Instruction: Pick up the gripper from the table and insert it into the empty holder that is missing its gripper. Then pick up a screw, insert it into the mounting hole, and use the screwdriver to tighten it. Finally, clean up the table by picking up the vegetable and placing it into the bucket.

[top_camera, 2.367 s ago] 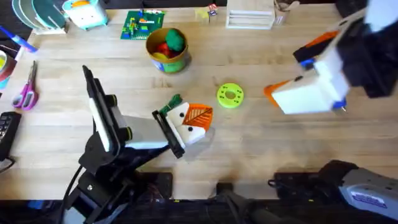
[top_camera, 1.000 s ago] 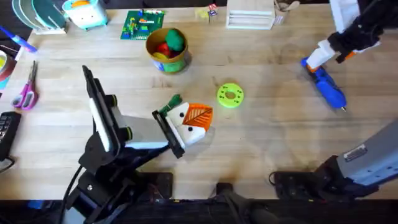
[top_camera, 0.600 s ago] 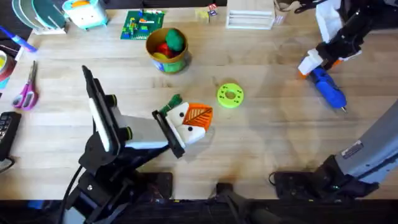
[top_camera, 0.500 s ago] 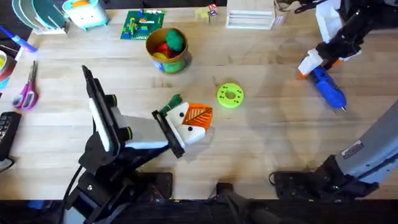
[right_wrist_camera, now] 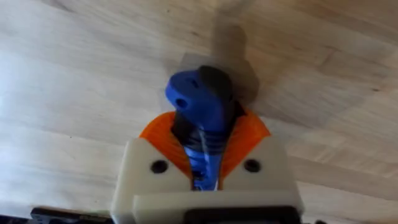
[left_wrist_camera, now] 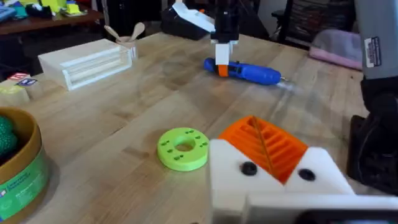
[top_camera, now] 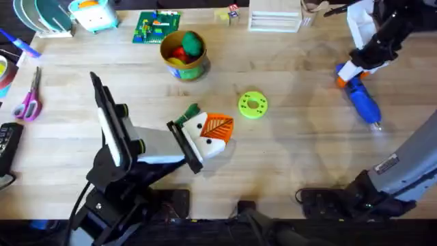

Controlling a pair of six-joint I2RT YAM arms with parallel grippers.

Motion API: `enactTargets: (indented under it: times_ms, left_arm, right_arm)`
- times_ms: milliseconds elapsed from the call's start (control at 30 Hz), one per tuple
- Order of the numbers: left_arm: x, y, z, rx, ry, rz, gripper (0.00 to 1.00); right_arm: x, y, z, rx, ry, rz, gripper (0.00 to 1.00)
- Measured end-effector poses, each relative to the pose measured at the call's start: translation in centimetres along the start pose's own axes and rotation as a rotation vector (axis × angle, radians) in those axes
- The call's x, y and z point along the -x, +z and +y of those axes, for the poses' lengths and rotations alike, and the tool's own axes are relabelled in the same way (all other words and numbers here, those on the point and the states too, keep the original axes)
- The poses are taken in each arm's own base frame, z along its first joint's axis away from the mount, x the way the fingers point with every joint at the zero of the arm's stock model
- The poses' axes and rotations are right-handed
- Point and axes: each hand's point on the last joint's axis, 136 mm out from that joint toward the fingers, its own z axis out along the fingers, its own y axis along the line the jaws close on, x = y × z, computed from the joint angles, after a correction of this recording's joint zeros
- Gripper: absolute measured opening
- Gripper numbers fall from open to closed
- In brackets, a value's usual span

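Note:
The blue screwdriver (top_camera: 363, 102) lies on the table at the far right, its metal tip toward the near edge. My right gripper (top_camera: 349, 70) is shut on its rear end; in the right wrist view the orange pads clamp the blue body (right_wrist_camera: 202, 102). My left gripper (top_camera: 215, 133) rests low at mid-table, its orange pads pressed together with nothing between them. The dark-green vegetable (top_camera: 188, 113) lies right beside it on the far side. The yellow bucket (top_camera: 183, 65) stands behind with red and green toys inside. The loose gripper, the holder and the screw are out of view.
A lime-green disc (top_camera: 252, 104) lies between the two grippers. Purple-handled scissors (top_camera: 29, 102) are at the left edge. A clear box (top_camera: 274, 20) and a green brick plate (top_camera: 157, 27) sit along the back edge.
My right arm dropped from close under the camera to the screwdriver's rear end and closed on it, nudging it slightly right. The left arm has not moved.

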Motion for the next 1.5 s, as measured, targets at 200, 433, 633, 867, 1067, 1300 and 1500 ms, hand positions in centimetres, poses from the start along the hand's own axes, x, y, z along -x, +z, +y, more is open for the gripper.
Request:
enactTargets:
  times_ms: [200, 433, 633, 867, 1067, 1300, 1500]
  left_arm:
    - [0.0, 0.0, 0.0, 0.000, 0.000, 0.000, 0.016]
    - [0.0, 0.0, 0.0, 0.000, 0.000, 0.000, 0.016]
    - [0.0, 0.0, 0.0, 0.000, 0.000, 0.000, 0.016]
    - [0.0, 0.0, 0.0, 0.000, 0.000, 0.000, 0.016]
    - [0.0, 0.0, 0.0, 0.000, 0.000, 0.000, 0.016]
    - [0.0, 0.0, 0.1, 0.003, 0.000, 0.000, 0.016]
    - [0.0, 0.0, 0.1, 0.003, 0.000, 0.000, 0.016]
  right_arm:
    - [-0.4, 0.0, 0.6, 0.028, 0.010, 0.017, 0.025]
    - [-0.4, -3.0, 0.7, -0.008, 0.041, -0.061, 0.025]
    - [-1.2, -12.5, 1.7, -0.117, 0.091, -0.305, 0.025]
    - [-3.6, -20.8, 3.8, -0.212, 0.132, -0.546, 0.025]
    - [-5.1, -27.1, 8.1, -0.156, 0.114, -0.809, 0.025]
    - [-4.2, -30.3, 16.6, 0.085, -0.090, -0.974, 0.025]
    - [-2.1, -30.0, 24.3, 0.290, -0.339, -1.013, 0.025]
